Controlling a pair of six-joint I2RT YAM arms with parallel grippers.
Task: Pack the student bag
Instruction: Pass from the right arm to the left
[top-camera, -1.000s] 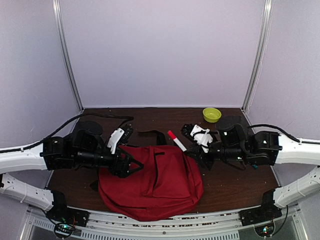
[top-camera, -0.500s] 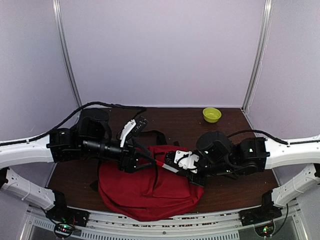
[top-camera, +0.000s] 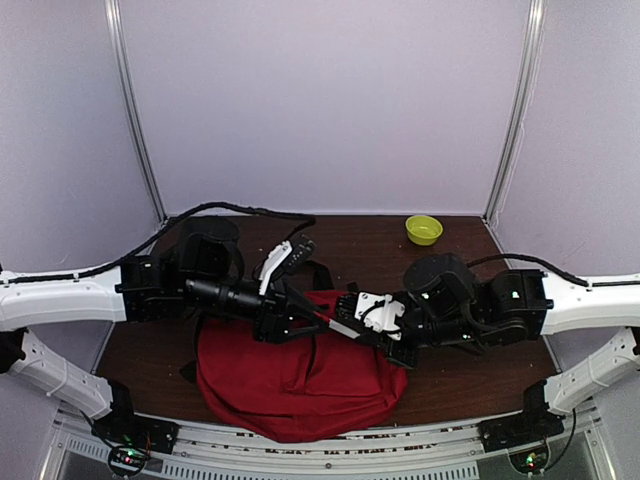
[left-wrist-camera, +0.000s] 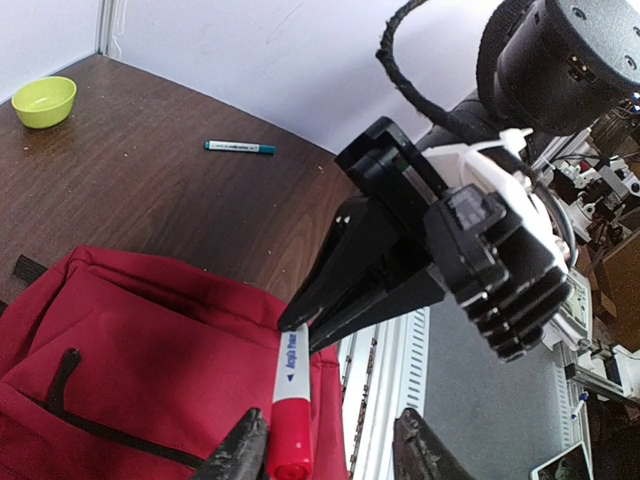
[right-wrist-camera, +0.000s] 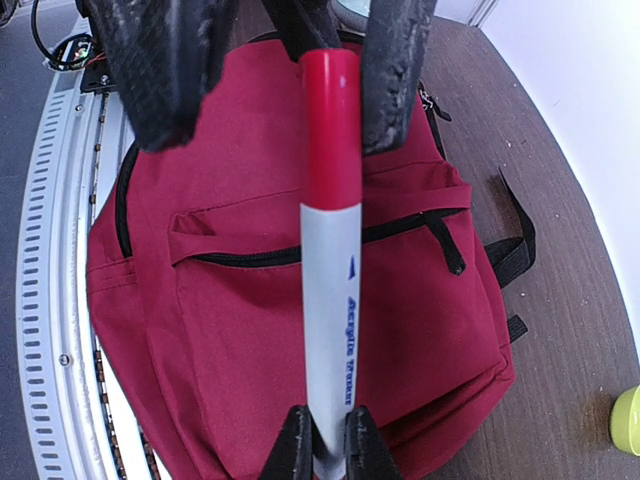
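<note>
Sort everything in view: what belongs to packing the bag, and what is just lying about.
Job: student bag; red-capped marker, held over it by the right end effector, cap between the fingers of the open left end effector.
Lying about: green bowl, far right corner; teal pen on the table, perhaps for packing later.

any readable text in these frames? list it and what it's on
"Acrylic", then a second word too blurred to read: blue print along the white barrel of the marker, held in the right pincer.
Print on the teal pen: too small to read.
No text visible on the bag or the bowl.
</note>
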